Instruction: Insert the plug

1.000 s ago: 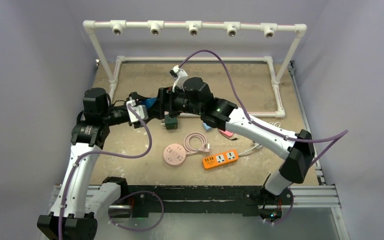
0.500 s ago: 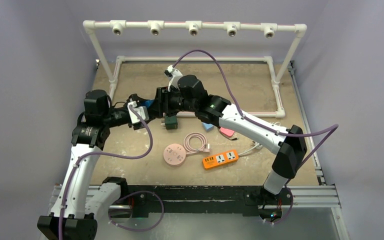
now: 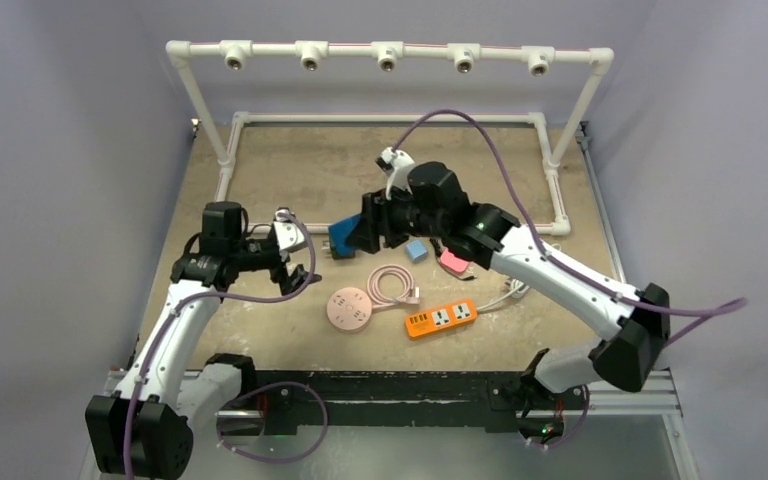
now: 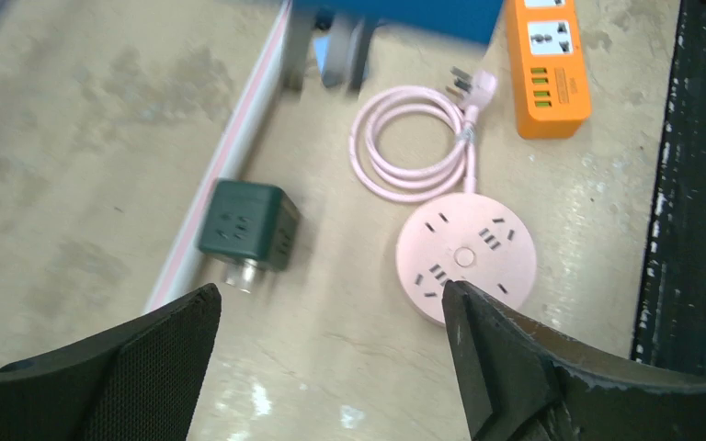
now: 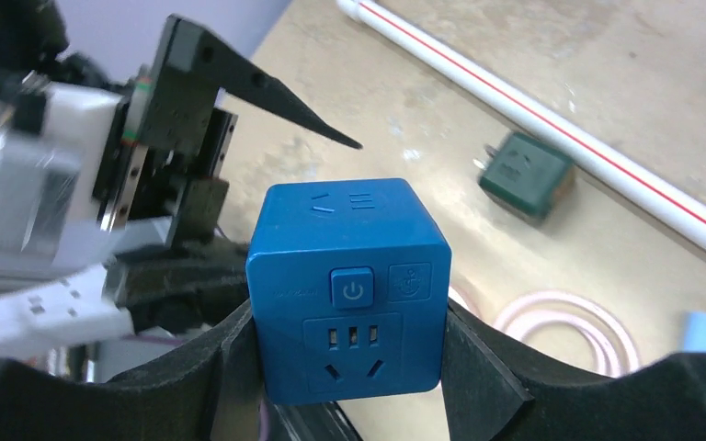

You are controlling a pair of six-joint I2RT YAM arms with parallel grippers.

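Left wrist: left claw (image 4: 329, 299) newly spread, green cube (image 4: 246, 234) dropped on worktop (image 4: 74, 138); right claw (image 5: 347, 349) pinches blue cube (image 5: 345, 276); insertion likely unfinished.

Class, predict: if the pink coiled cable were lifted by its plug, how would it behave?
Probably floppy: the pink cable lies in loose loops, so it would likely uncoil and dangle. It seems joined to the round pink socket, which might drag along. The plug looks rigid.
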